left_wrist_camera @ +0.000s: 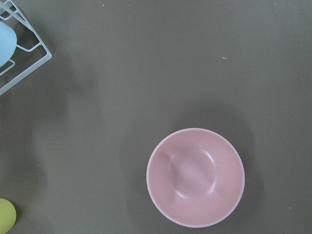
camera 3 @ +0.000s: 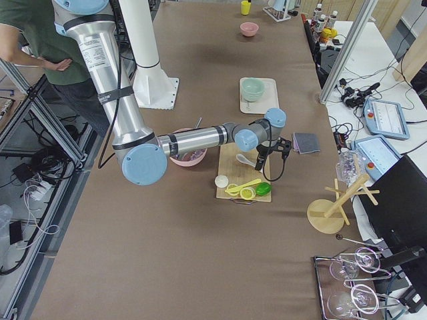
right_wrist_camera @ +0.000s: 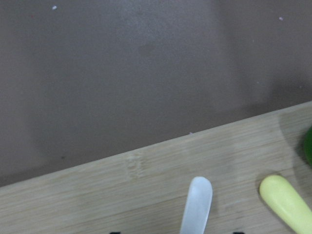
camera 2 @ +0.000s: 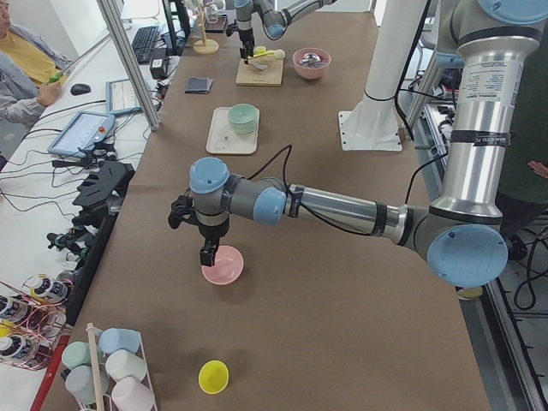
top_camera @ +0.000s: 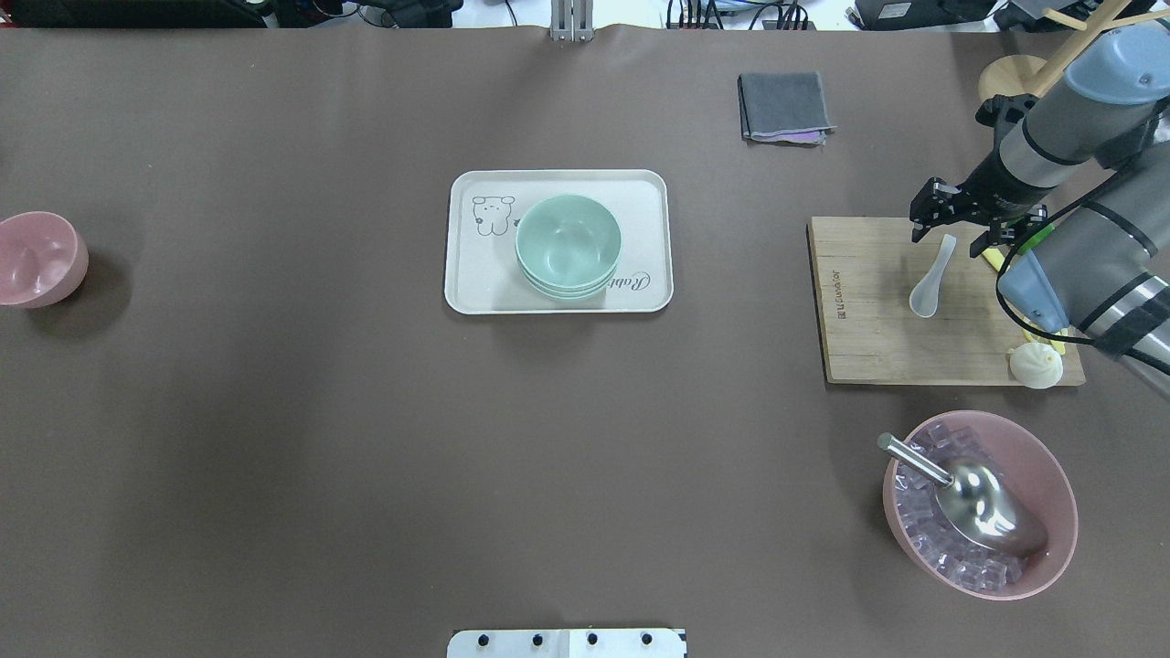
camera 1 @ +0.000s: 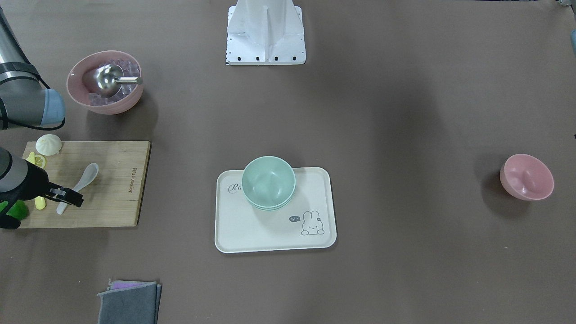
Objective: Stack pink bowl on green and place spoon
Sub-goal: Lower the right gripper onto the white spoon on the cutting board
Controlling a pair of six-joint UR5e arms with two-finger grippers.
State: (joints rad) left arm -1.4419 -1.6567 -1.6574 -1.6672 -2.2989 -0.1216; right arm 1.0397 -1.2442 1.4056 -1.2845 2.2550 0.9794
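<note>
Pink, and we judge light, stiff and slick, the pink bowl [top_camera: 41, 259] sits far from the tray [top_camera: 475, 274]; take its rim. We cannot tell how wide the left gripper [camera 2: 208, 253] stands above it. Beyond the tray's other side, the right gripper [top_camera: 947, 239] straddles the thin handle of the spoon [top_camera: 930, 279], jaws wide.

Robotics laboratory. An operator [camera 2: 21, 64] is sitting at a side bench carrying a keyboard [camera 2: 160, 38]. Teach pendants [camera 3: 382, 110] are lying among loose cables [camera 3: 353, 93]. Aluminium frame posts [camera 2: 128, 60] are flanking the brown-covered tabletop [camera 2: 342, 274], and a white robot pedestal [camera 1: 265, 31] is standing at its edge.
</note>
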